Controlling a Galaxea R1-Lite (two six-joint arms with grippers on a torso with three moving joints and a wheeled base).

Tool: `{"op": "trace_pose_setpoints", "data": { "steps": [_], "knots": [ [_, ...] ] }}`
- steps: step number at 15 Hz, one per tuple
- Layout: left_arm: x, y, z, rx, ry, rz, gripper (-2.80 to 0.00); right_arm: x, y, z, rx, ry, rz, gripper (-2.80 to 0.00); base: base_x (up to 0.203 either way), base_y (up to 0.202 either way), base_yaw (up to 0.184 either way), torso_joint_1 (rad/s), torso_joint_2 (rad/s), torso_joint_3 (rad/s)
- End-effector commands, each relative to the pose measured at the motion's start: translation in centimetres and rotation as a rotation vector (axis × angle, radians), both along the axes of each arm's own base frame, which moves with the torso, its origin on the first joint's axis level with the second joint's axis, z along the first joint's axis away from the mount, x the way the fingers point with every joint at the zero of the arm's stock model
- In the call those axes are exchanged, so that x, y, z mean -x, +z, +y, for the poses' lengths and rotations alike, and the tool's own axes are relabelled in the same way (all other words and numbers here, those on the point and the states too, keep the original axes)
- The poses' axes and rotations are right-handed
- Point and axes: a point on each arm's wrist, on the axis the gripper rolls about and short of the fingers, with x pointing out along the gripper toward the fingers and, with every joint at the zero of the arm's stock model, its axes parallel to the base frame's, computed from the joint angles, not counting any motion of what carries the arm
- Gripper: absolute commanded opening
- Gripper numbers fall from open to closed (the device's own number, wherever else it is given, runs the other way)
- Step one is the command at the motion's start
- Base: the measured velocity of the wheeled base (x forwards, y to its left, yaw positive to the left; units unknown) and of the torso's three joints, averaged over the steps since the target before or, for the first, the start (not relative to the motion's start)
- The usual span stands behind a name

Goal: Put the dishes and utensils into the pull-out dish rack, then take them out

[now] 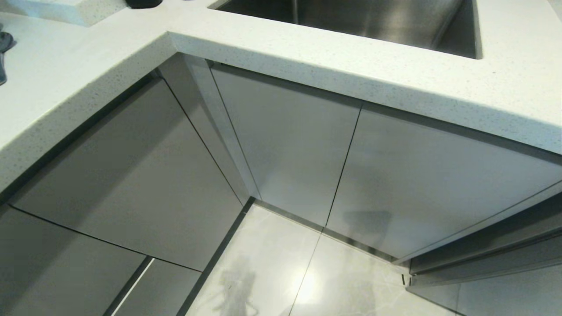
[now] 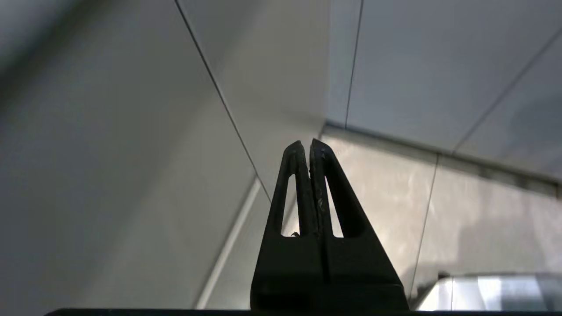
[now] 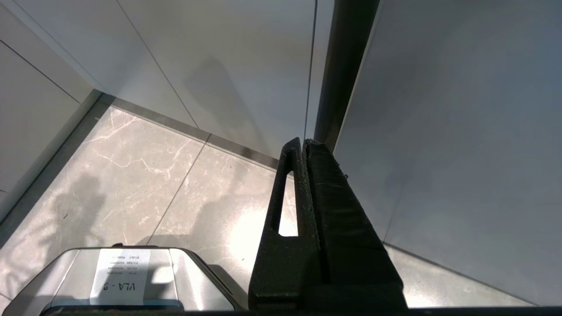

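The dishes, the utensils and the pull-out dish rack are out of view; only closed grey cabinet fronts (image 1: 285,140) show under the counter. Neither arm appears in the head view. In the left wrist view my left gripper (image 2: 306,142) is shut with nothing in it. It hangs low and points at the inner corner where two cabinet runs meet the floor. My right gripper (image 3: 303,141) is also shut and empty. It is aimed at the floor beside a tall grey panel (image 3: 439,131).
A white speckled countertop (image 1: 307,57) wraps the corner, with a steel sink (image 1: 373,22) set into it at the back. Pale marble floor tiles (image 1: 285,272) lie below. The robot's base with a paper label (image 3: 131,276) shows under the right arm.
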Motion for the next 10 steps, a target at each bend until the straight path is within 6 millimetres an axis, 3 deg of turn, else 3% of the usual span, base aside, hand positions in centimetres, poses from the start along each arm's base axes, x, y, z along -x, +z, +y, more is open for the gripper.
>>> {"op": "trace_pose_setpoints", "data": {
  "steps": [1,3,10],
  "knots": [
    [-0.46,-2.76,-0.02,0.037,-0.014,-0.003,-2.8,-0.01,-0.04,0.0,0.0,0.0,0.002,-2.8,0.0,0.0,0.0,0.0,0.0,0.0],
    [-0.47,-3.5,-0.07,0.106,-0.041,0.063,-2.8,-0.01,-0.04,0.0,0.0,0.0,0.002,-2.8,0.0,0.0,0.0,0.0,0.0,0.0],
    [-0.47,-3.2,-0.04,0.182,-0.034,0.029,-2.8,-0.01,-0.03,0.0,0.0,0.002,0.001,-2.8,0.0,0.0,0.0,0.0,0.0,0.0]
  ]
}}
